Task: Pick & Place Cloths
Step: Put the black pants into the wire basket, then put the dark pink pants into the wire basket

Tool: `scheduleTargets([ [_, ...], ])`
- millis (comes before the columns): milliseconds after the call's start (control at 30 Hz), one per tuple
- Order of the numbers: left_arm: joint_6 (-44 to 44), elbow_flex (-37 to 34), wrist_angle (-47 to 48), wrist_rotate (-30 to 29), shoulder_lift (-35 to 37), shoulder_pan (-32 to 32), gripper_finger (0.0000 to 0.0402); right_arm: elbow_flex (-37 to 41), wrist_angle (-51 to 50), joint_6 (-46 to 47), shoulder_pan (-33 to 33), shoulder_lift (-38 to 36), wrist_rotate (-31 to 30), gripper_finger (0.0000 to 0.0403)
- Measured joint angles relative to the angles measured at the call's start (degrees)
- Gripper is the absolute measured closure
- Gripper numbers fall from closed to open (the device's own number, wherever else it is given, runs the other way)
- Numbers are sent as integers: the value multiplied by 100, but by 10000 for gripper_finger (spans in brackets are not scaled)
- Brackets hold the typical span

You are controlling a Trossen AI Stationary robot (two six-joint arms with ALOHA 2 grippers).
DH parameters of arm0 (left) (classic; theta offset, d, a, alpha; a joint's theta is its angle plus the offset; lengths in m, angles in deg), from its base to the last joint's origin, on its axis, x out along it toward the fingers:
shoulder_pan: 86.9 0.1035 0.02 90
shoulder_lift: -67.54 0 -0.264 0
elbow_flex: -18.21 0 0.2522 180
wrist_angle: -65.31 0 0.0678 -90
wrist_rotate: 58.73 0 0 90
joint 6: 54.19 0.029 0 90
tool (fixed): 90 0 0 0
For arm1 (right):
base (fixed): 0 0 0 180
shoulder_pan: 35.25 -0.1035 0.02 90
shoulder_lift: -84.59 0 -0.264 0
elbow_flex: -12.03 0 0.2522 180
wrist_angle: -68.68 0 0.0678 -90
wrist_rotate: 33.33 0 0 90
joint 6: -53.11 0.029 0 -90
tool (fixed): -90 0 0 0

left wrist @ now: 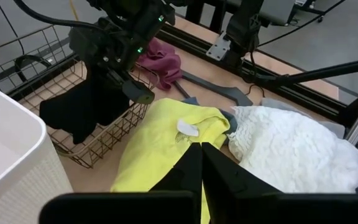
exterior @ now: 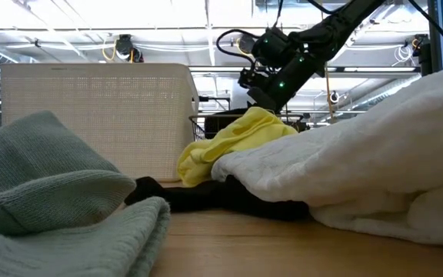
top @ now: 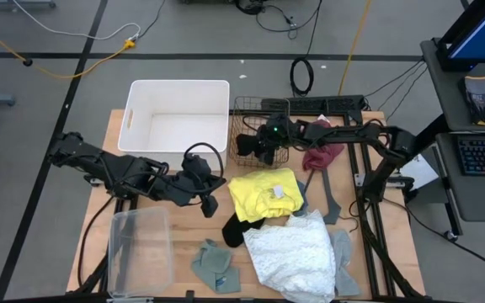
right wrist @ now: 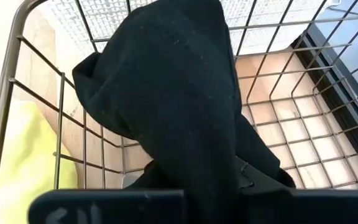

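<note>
My right gripper (top: 257,147) is over the wire basket (top: 244,108) at the table's far side, shut on a black cloth (left wrist: 73,111) that hangs into the basket. My left gripper (left wrist: 201,152) is shut and empty, hovering just left of the yellow cloth (top: 263,192). The yellow cloth lies mid-table, partly over a second black cloth (top: 242,229). The big white lacy cloth (top: 293,252) covers the near right. A sage-green cloth (top: 215,265) lies near the front edge, a maroon one (top: 322,156) right of the basket, a grey one (top: 343,271) beside the white. My right gripper pinches a bunched upper part of the black cloth (right wrist: 188,155) between its two fingers, coming from above and slanting down into the basket. The cloth covers the fingertips. It hangs slack below them inside the basket wires; whether its lower end (left wrist: 72,134) rests on the basket floor, I cannot tell.
A white bin (top: 178,118) stands left of the basket at the far edge. A clear plastic container (top: 139,248) sits at the near left. A thin dark grey V-shaped strip of cloth lies right of the yellow cloth. Bare wood shows between the bin and the left gripper.
</note>
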State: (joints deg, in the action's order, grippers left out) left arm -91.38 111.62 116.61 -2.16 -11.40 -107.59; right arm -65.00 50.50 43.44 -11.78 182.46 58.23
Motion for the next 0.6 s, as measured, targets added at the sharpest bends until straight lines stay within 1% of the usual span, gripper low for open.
scheduleTargets([
  [133, -2, 0, 0, 13, 0, 0, 378, 0, -171, 2, 17, 0, 2, 382],
  [267, -4, 0, -1, 41, 0, 0, 376, 0, -172, 9, 17, 0, -1, 361],
  [400, -11, 0, -2, 44, 0, 2, 376, 4, -180, 81, 17, 0, -6, 324],
  [600, -17, 0, -1, 50, 0, 2, 376, 11, -152, 168, 8, -2, -43, 254],
])
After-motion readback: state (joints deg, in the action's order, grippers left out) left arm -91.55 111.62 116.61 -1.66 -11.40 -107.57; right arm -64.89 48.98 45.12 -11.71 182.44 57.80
